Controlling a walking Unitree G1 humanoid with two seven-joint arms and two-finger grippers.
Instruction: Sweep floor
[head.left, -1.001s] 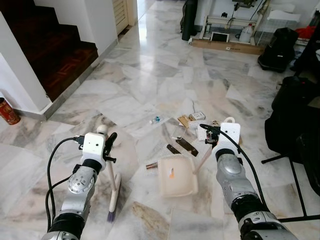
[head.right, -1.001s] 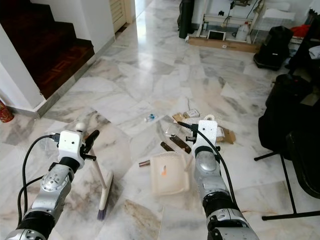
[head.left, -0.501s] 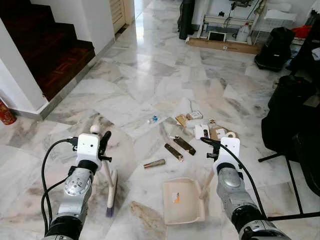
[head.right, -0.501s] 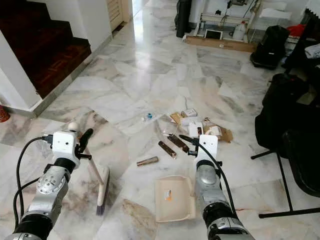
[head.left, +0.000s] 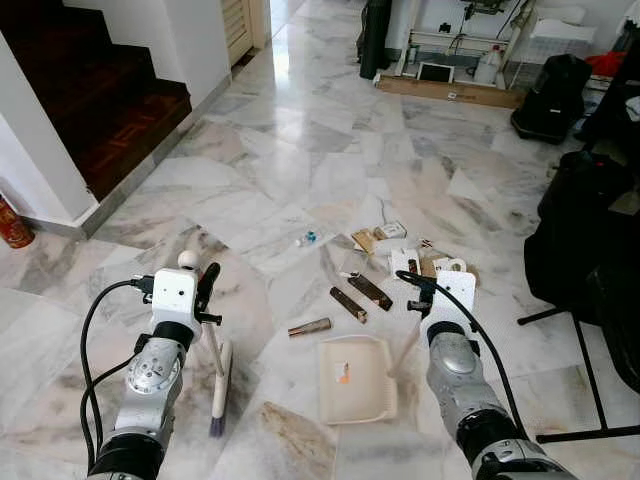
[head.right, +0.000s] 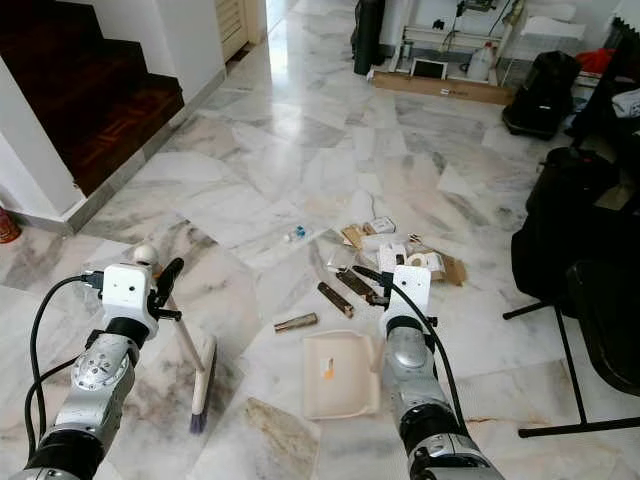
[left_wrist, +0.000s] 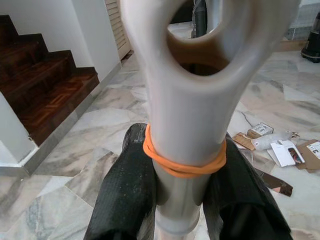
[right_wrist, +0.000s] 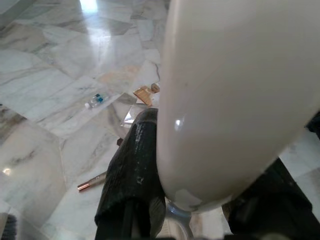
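Floor (head.left: 300, 150) of grey-veined marble carries a scatter of litter (head.left: 400, 262) ahead of the robot – card scraps, dark strips, a brown tube (head.left: 309, 327), a small bottle (head.left: 309, 239); finer bits too small to identify. Left pincer (left_wrist: 182, 190) is clamped on the cream broom handle (left_wrist: 182, 115), just under an orange band (left_wrist: 184, 161); the broom's head (head.left: 219, 395) rests on the floor at the robot's left. Right pincer (right_wrist: 200, 200) grips the dustpan handle (right_wrist: 240, 100), which blocks most of that wrist's sight. Dustpan (head.left: 353, 378) lies flat just short of the litter, nearer the tube than 0.5 s ago. Open marble stretches ahead and left to the dark stairs (head.left: 100, 100); black bags (head.left: 585, 230) and a stand's legs (head.left: 575, 380) crowd the right edge, partly cut off
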